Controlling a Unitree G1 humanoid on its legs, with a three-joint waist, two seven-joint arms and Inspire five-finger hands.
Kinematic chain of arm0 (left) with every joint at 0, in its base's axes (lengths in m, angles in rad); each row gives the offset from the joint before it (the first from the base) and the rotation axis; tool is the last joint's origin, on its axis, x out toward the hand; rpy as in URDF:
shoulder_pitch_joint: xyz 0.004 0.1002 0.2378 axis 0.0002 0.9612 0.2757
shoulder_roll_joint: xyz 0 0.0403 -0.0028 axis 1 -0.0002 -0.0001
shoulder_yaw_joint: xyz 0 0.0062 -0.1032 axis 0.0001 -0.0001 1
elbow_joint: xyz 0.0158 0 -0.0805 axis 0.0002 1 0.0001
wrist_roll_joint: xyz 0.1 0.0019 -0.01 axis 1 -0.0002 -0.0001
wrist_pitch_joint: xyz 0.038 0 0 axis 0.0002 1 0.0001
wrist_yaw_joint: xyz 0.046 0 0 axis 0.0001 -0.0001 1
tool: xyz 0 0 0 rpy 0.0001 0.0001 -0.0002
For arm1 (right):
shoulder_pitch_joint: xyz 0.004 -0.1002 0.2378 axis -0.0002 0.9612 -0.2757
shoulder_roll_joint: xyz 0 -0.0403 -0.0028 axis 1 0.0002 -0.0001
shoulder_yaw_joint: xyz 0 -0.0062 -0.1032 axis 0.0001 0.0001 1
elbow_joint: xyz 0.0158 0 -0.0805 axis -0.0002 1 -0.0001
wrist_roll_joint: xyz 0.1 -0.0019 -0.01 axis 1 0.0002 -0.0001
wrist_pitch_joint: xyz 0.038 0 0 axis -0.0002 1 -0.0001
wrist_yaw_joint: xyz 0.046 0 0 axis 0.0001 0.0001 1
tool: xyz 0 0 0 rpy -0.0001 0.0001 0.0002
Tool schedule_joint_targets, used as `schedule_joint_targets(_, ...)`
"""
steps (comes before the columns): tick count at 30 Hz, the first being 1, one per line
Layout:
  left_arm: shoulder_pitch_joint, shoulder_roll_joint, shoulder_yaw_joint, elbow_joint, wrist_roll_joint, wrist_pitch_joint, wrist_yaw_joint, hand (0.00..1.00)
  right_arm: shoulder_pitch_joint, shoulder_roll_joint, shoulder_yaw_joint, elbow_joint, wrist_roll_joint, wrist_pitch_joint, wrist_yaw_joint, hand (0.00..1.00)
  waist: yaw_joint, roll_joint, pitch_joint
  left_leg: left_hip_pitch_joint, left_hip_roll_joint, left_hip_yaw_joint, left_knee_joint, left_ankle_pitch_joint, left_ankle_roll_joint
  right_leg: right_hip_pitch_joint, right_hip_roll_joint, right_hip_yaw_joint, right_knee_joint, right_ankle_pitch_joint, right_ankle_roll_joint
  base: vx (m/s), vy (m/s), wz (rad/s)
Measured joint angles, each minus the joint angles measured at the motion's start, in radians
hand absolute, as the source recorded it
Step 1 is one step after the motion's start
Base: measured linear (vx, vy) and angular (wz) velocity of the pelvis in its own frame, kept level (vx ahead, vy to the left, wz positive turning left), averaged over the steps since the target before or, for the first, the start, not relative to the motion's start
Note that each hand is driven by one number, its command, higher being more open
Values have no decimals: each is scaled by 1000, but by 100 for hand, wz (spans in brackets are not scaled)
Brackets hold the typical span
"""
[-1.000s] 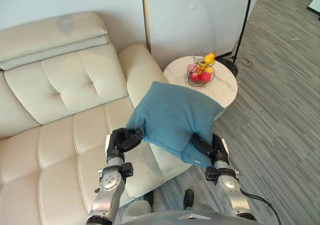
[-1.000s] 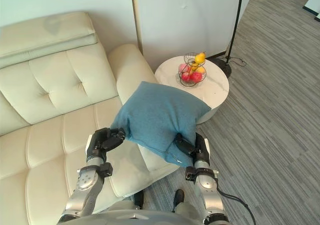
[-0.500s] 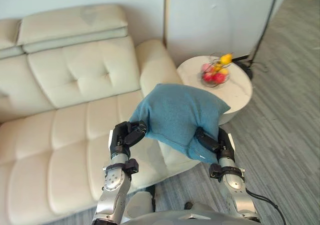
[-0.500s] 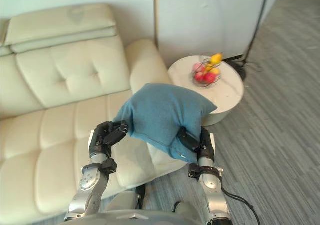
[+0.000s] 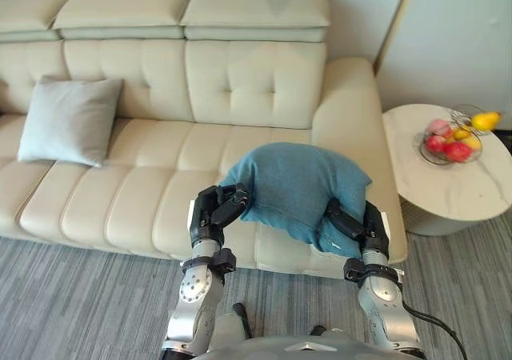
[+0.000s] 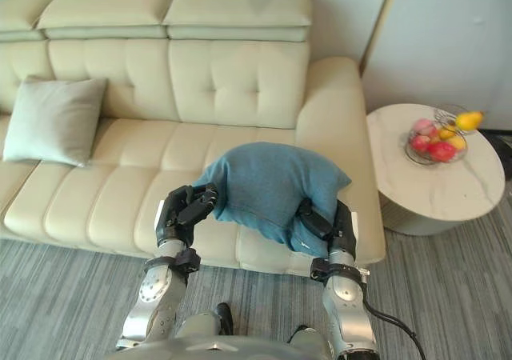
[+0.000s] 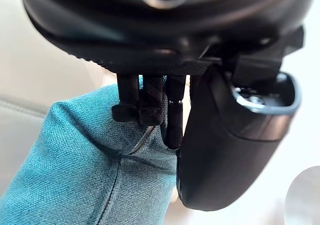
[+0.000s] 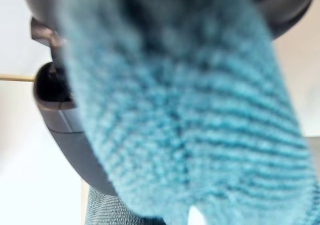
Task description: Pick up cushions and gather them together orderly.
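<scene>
Fingers (image 7: 150, 102) pinching teal cushion (image 5: 296, 182) corners, left hand (image 5: 210, 210), right hand (image 5: 358, 224), above sofa (image 5: 120, 200).

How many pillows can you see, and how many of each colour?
teal cushion: 1, gripped by the left hand and the right hand
grey cushion: 1, leaning against the back of the sofa
Total: 2 cushions

Coarse-woven matt cloth cushion (image 5: 298, 186)

Teal cushion (image 8: 195, 115) across the right hand (image 8: 62, 122)
</scene>
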State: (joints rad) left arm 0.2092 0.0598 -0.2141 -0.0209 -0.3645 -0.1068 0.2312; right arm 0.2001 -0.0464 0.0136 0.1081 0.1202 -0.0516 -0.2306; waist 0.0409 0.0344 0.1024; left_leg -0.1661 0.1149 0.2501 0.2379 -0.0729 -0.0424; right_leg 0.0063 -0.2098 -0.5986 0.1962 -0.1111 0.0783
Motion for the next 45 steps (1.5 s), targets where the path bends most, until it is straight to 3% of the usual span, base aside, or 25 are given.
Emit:
schedule_joint_targets(1,1,10,-6,18,0,-1,0,0,0,10,-6,10,0,0,0,0,-2,-8,-5,28,-38,-17,-44,21,13,33,-22,-24,-25,15,20,5,211,54)
schedule_joint_targets(3,5,11,-7,31,0,-1,0,0,-2,18,-13,28,0,0,2,0,-1,-11,-12,52,-76,-40,-74,32,29,65,-46,-50,-33,25,30,-1,175,57)
schedule_joint_targets(5,8,12,-7,31,0,-1,0,0,-12,26,-14,55,0,0,3,0,-1,-11,-16,54,-107,-65,-81,37,40,68,-84,-64,9,24,29,1,257,55)
schedule_joint_targets(7,14,14,-11,32,2,-1,0,0,-17,27,-14,92,0,3,3,0,1,-11,-14,74,-131,-80,-84,26,71,38,-148,-46,163,21,16,24,200,38)
schedule_joint_targets(8,17,17,-11,32,2,-1,0,0,-18,29,-11,101,0,4,4,0,2,-13,-13,82,-133,-84,-86,18,78,21,-165,-28,218,24,-10,21,202,12)
schedule_joint_targets(9,23,26,-10,33,2,-1,0,0,-20,31,-6,117,0,5,7,0,1,-16,-10,102,-137,-93,-91,7,90,-17,-190,10,319,39,-60,15,159,5)
schedule_joint_targets(10,28,39,-8,34,2,-1,1,0,-23,29,4,137,0,6,10,0,-3,-19,-6,121,-133,-99,-96,-3,107,-75,-190,98,415,22,-80,27,185,7)
schedule_joint_targets(12,36,49,-4,34,2,-1,4,0,-23,38,11,151,1,6,20,0,-13,-21,-6,132,-123,-108,-105,-5,111,-133,-121,190,444,-43,-44,24,56,10)
schedule_joint_targets(15,41,58,-3,43,2,-1,6,0,-24,31,20,153,1,6,31,0,-17,-25,0,181,-129,-101,-170,8,97,-192,6,230,309,-74,-51,70,14,-2)
schedule_joint_targets(17,41,58,-4,46,4,-1,5,0,-24,18,21,152,1,6,31,0,-39,-37,-7,188,-149,-117,-185,11,80,-213,91,297,114,-34,-66,171,-47,30)
schedule_joint_targets(18,40,58,-5,49,4,-1,5,0,-24,17,21,152,1,6,32,0,-51,-47,-7,187,-163,-128,-177,6,75,-212,94,324,77,26,-97,214,-97,54)
schedule_joint_targets(19,38,41,-8,68,4,0,2,0,-23,1,19,155,2,8,32,0,-62,-35,-12,185,-161,-146,-152,-14,73,-193,102,328,54,85,-103,247,-111,35)
schedule_joint_targets(20,42,30,-9,73,4,1,1,0,-24,-9,19,153,2,9,32,0,-60,-16,-21,171,-142,-147,-122,-37,52,-171,126,325,13,91,-104,251,-116,17)
schedule_joint_targets(23,37,28,-8,75,4,1,0,0,-24,-8,20,152,2,11,31,0,-57,-4,-22,143,-100,-141,-16,-93,11,-107,164,301,-64,101,-115,238,-134,11)
schedule_joint_targets(24,40,23,-8,83,3,1,-1,0,-18,-9,20,142,1,17,31,0,-54,0,-14,113,-67,-107,138,-135,-13,-38,186,295,-111,101,-116,192,-100,8)
schedule_joint_targets(25,41,19,-8,86,3,1,-1,0,-10,-9,20,126,1,20,31,0,-49,3,-9,91,-49,-84,225,-144,-22,-9,193,296,-128,101,-116,178,-44,-7)
schedule_joint_targets(26,47,8,-4,85,3,-1,-2,0,9,-10,24,76,0,21,30,0,-38,11,-2,30,-3,-26,411,-150,-14,35,202,306,-154,97,-122,181,8,-29)
schedule_joint_targets(27,54,4,-3,85,3,-3,-2,0,13,-9,31,48,0,21,30,0,-30,19,-1,-3,43,12,493,-172,2,50,208,326,-159,90,-132,183,25,-43)
schedule_joint_targets(30,58,-3,-1,85,2,-2,-3,0,8,-9,34,8,-1,20,30,0,6,22,-2,-48,99,-1,428,-207,10,50,196,396,-158,84,-132,169,108,-67)
schedule_joint_targets(32,58,-9,-1,85,3,-2,-5,0,7,-9,33,7,-1,20,25,0,4,22,-2,-37,94,-49,256,-184,9,49,184,419,-146,73,-110,156,201,-42)
schedule_joint_targets(33,58,-14,-1,85,3,-2,-7,0,7,-10,31,7,-1,20,21,0,1,37,-5,-9,96,-86,119,-94,4,47,190,430,-136,61,-86,162,269,-34)
schedule_joint_targets(34,57,-10,2,87,3,1,-8,0,0,-2,27,28,-2,22,21,0,-4,30,-2,19,86,-106,64,-7,-57,52,185,451,-133,51,-63,158,257,-34)
schedule_joint_targets(37,54,3,2,84,3,-1,-8,0,0,13,27,42,-2,23,20,0,-11,-6,-3,55,28,-96,12,-1,-49,55,129,462,-135,42,-42,138,207,-10)
schedule_joint_targets(40,69,13,2,84,3,0,-7,0,0,22,31,77,-3,26,21,0,-12,-3,-3,135,-4,-92,-41,2,-42,107,103,472,-150,45,-35,120,127,-11)
schedule_joint_targets(45,57,30,-8,82,4,-1,7,0,-16,15,46,86,-19,27,7,0,-12,4,-8,196,-12,-73,-173,53,-36,113,107,494,-185,48,-32,29,2,-10)
